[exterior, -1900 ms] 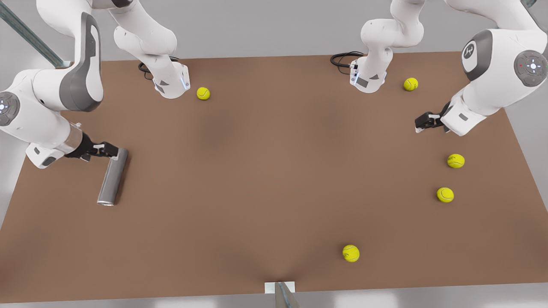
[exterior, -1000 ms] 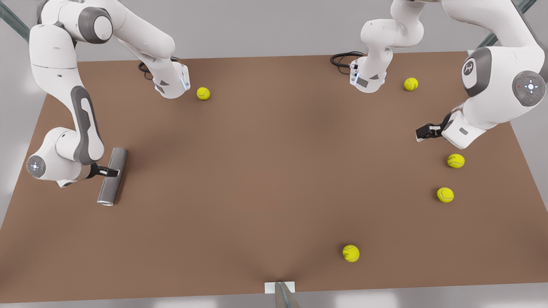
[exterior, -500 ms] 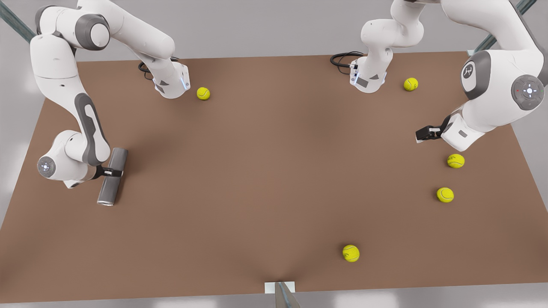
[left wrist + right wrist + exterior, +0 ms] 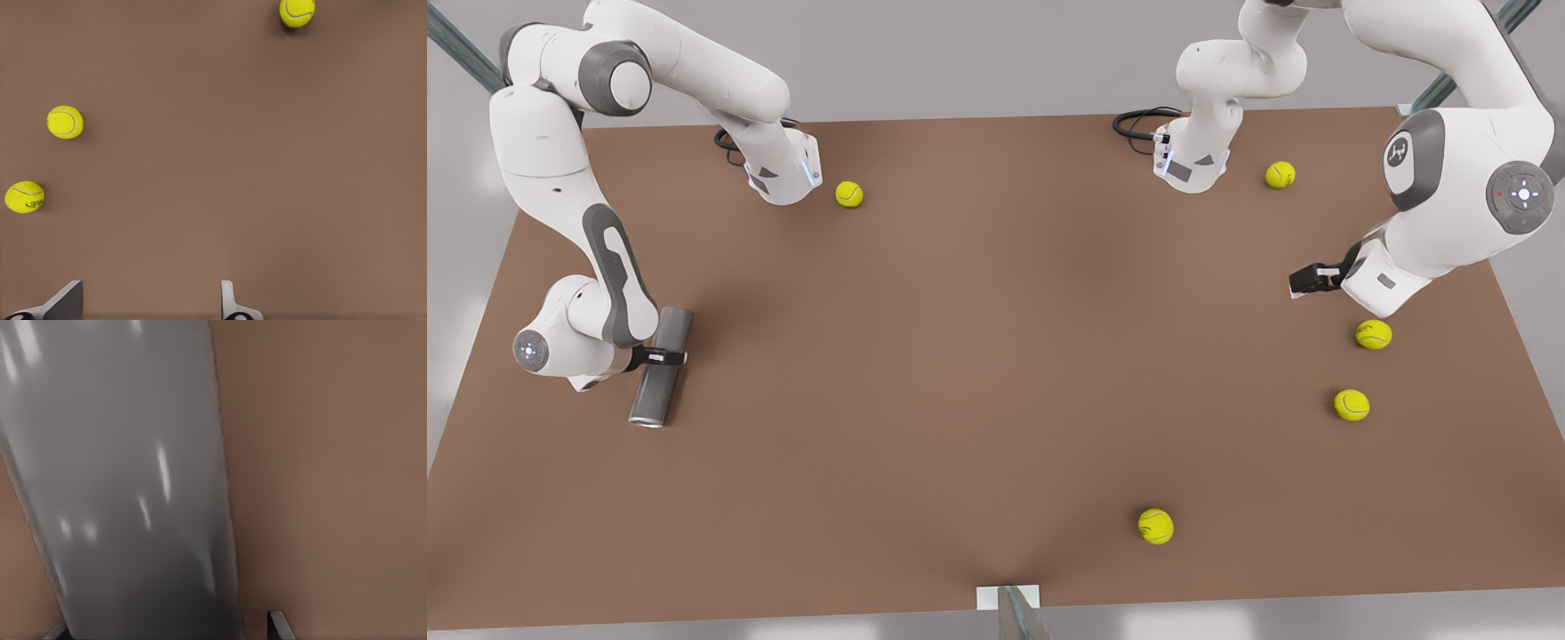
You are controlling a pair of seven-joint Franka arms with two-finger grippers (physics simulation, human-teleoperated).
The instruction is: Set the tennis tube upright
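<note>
The tennis tube [image 4: 651,396] lies flat on the brown table [image 4: 978,373] at the front view's left, a slim grey cylinder with its silvery rim [image 4: 645,421] toward the near edge. My right gripper [image 4: 665,357] reaches across the tube's middle with one finger on each side. In the right wrist view the tube [image 4: 133,487] sits between the fingers of the right gripper [image 4: 167,628], with a gap at one fingertip [image 4: 277,623], so it is open. My left gripper [image 4: 1303,283] hovers open at the front view's right, away from the tube, and appears as two spread fingertips [image 4: 150,310].
Several yellow tennis balls lie about: two [image 4: 1374,334] [image 4: 1352,404] near the left gripper, one [image 4: 1156,526] toward the near edge, and one by each arm base [image 4: 849,194] [image 4: 1280,174]. Three balls [image 4: 65,122] appear in the left wrist view. A cable [image 4: 1138,120] loops at the back.
My right gripper has slid from the tube's far end to its middle and now straddles it. The tube has not moved. The left gripper has barely shifted.
</note>
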